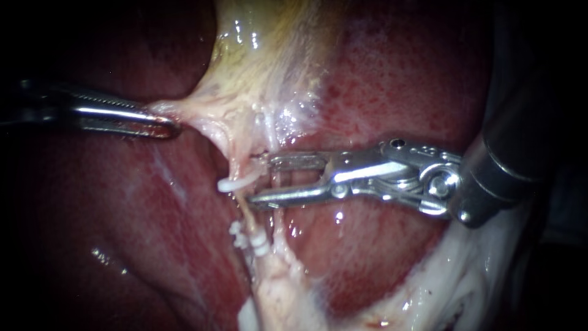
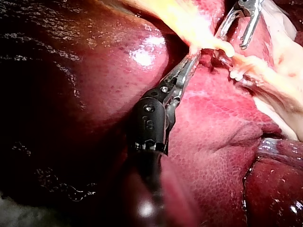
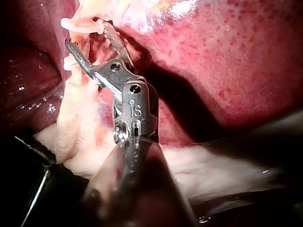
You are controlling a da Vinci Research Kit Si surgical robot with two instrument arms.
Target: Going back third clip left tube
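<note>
Jaws of right instrument (image 1: 262, 181) spread wide, holding nothing. Tips sit just beside white clip (image 1: 231, 183), which is clamped on left tube (image 1: 244, 211). Thin strand (image 1: 275, 184) crosses gap between jaws. Two more clips (image 1: 252, 240) sit lower down. Jaws of left instrument (image 1: 166, 125) pinch pale tissue (image 1: 202, 110) at edge of gallbladder (image 1: 263, 55); tissue stretched tight. Red liver (image 1: 392, 92) all around.

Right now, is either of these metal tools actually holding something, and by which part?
The left instrument has its jaws shut on the pale tissue, gripping its stretched-out corner. The right instrument holds nothing: its jaws stand open.
</note>
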